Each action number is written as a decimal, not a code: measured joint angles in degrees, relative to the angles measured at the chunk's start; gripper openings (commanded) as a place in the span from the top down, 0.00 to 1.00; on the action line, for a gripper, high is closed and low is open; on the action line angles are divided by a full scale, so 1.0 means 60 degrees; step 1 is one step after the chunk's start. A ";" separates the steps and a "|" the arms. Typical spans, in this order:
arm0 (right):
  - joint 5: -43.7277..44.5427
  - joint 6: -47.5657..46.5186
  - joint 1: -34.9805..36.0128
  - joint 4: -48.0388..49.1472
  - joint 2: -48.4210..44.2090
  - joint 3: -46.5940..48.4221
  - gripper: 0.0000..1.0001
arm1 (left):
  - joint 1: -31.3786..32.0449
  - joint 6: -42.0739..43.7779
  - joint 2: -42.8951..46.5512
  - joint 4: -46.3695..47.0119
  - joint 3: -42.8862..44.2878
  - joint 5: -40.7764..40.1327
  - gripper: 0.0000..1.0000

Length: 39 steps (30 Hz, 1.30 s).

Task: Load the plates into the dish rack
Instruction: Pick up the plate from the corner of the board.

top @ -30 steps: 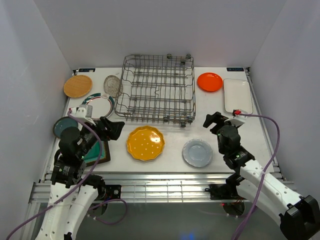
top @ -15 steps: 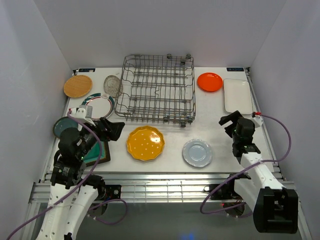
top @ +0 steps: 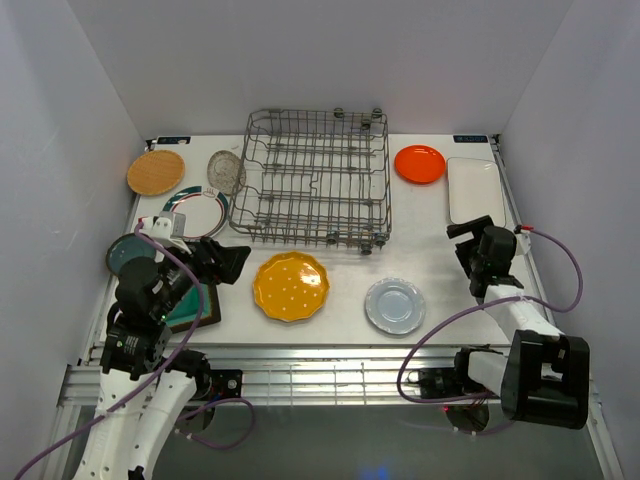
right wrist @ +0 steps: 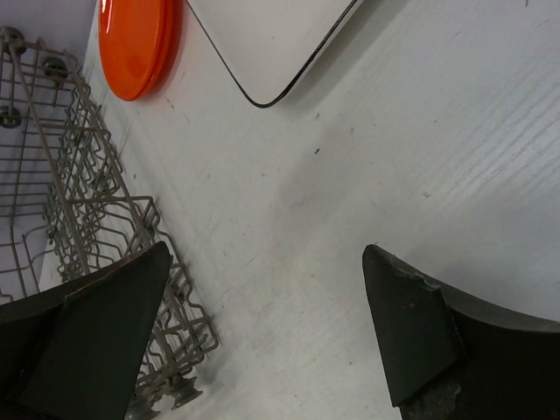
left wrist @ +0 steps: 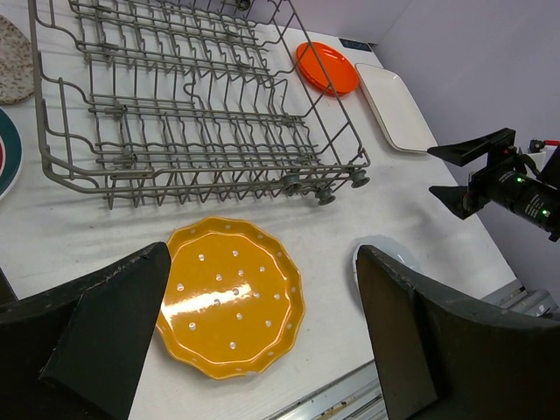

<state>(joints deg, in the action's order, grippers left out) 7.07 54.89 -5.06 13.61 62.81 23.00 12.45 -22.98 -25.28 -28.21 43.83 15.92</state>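
White tabletop [top: 440, 275]: dish rack [top: 315, 185], yellow plate [top: 290, 286] near it; left pincer [left wrist: 262, 254] wide, right pincer [right wrist: 264, 252] wide, both unloaded.

The dish rack [right wrist: 79, 201] stands at the back middle of the table, grey wire. Just beyond the rack lies the orange-red plate [right wrist: 140, 44], and beside that a corner of the white rectangular plate [right wrist: 262, 35]. To the rack's right, the right gripper [right wrist: 265, 254] hangs over the white table [right wrist: 420, 131] with its dark fingers spread wide.

Bare grey metal wire dish rack [top: 315, 180], super glossy yellow scalloped plate [top: 290, 286], wood-grain tan plate [top: 156, 172], matt white bench [top: 430, 220].
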 measured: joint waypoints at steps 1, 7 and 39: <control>0.0004 0.0098 -0.0044 0.0011 0.0146 0.0047 0.03 | 0.0000 0.0000 0.0004 0.0000 0.0000 -0.0011 0.02; 0.0055 0.0561 -0.0229 0.0025 0.0761 0.0419 0.00 | 0.0000 -0.0029 0.0011 -0.0004 0.0004 -0.0095 0.02; -0.0525 0.0521 -0.1789 0.1319 0.4346 0.1847 0.13 | 0.0000 -0.0069 -0.0018 -0.0004 0.0000 -0.0182 0.02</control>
<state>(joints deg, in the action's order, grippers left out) 3.92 58.02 -15.79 21.52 88.88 34.09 12.45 -23.40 -25.39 -28.23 43.83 14.83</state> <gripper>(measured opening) 0.882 0.979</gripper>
